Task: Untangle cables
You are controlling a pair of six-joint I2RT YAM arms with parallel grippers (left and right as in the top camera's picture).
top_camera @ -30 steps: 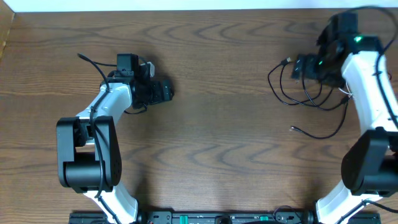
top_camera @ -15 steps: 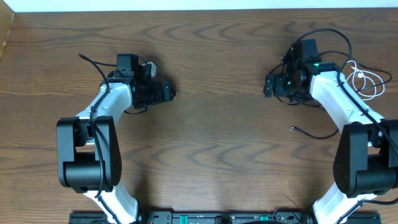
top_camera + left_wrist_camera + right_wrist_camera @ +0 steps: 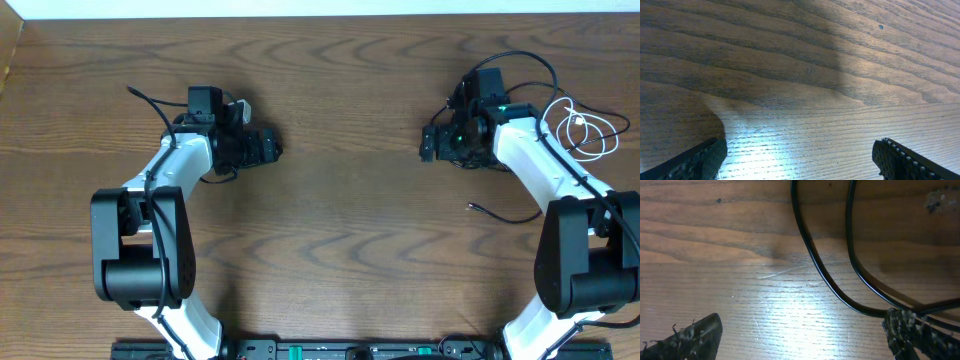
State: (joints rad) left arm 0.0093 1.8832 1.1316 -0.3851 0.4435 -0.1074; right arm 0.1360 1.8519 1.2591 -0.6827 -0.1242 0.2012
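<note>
Wood-grain table (image 3: 340, 230) with two arms, both pairs of jaws spread wide and holding nothing.
Left gripper (image 3: 274, 148) sits at about 10 o'clock on the tabletop, pointing toward 3 o'clock, and its wrist view shows only bare wood between its fingers (image 3: 695, 160). Right gripper (image 3: 430, 143) sits at about 2 o'clock, pointing toward 9 o'clock, above loops of the black cable (image 3: 522, 56). This cable arcs around the arm and ends in a small plug toward 4 o'clock. In the right wrist view two strands of it cross the wood between the fingertips (image 3: 695, 335), and whether one strand touches the far fingertip cannot be told. White cable (image 3: 585, 130) lies coiled at the 3 o'clock edge, just beside the black loops.
</note>
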